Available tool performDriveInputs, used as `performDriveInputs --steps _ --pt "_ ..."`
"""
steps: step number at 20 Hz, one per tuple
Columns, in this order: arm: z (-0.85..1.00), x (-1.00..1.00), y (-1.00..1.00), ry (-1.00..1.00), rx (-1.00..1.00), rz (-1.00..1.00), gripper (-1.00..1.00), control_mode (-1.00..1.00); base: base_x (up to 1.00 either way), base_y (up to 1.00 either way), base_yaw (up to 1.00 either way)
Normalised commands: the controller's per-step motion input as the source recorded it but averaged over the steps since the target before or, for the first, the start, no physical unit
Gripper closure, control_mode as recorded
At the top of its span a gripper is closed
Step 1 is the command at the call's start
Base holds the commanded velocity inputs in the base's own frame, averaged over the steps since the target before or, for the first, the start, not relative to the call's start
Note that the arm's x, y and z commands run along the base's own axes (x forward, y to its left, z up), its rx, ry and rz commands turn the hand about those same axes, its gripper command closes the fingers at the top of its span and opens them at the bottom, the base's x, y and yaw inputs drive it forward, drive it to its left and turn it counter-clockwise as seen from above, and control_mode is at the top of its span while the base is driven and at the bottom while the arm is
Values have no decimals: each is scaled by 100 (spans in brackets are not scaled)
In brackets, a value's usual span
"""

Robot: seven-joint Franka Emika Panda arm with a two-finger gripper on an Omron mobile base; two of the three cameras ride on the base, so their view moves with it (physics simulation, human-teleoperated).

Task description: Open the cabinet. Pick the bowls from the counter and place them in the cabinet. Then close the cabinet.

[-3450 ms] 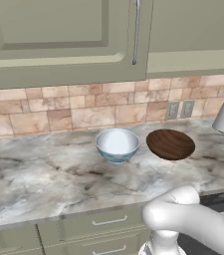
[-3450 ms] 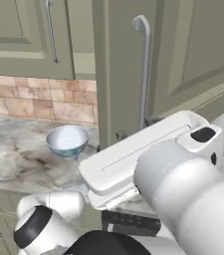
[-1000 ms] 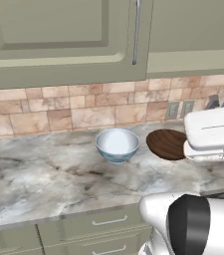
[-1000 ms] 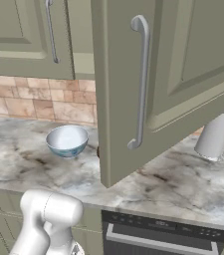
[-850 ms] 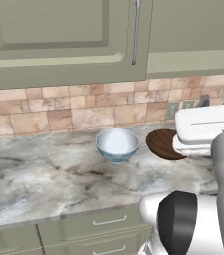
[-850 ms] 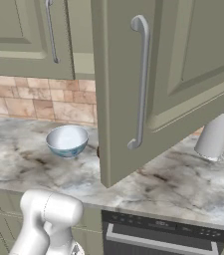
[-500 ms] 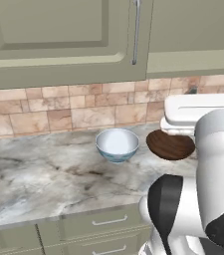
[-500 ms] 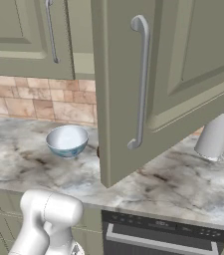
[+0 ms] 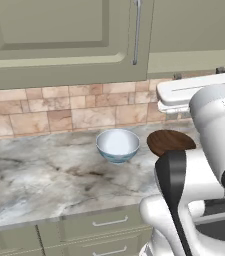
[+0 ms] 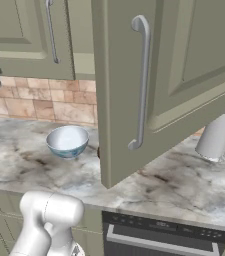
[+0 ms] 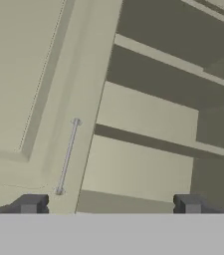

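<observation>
Glossy white rounded arm (image 9: 219, 125) segments, dark joint band, two small dark gripper (image 11: 108, 204) fingertips.

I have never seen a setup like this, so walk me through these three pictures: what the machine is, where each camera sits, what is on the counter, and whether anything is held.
It is a white robot arm on a driving base in a rendered kitchen. Two cameras ride behind it, left and right, looking over the counter. On it sit a white bowl, a brown wooden bowl and, in the right view, a grey container. The cabinet door already hangs open. The third camera sits on the hand: the open gripper holds nothing and faces the bare shelves.
</observation>
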Motion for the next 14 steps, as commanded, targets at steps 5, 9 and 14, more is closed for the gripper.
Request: performDriveInputs --steps 5,9,14 --pt "-8 77 0 -1 8 19 -100 -100 0 0 0" --pt "-16 55 0 -2 20 17 -100 -100 0 0 0" --pt "-1 46 1 0 3 5 -100 -100 0 0 0"
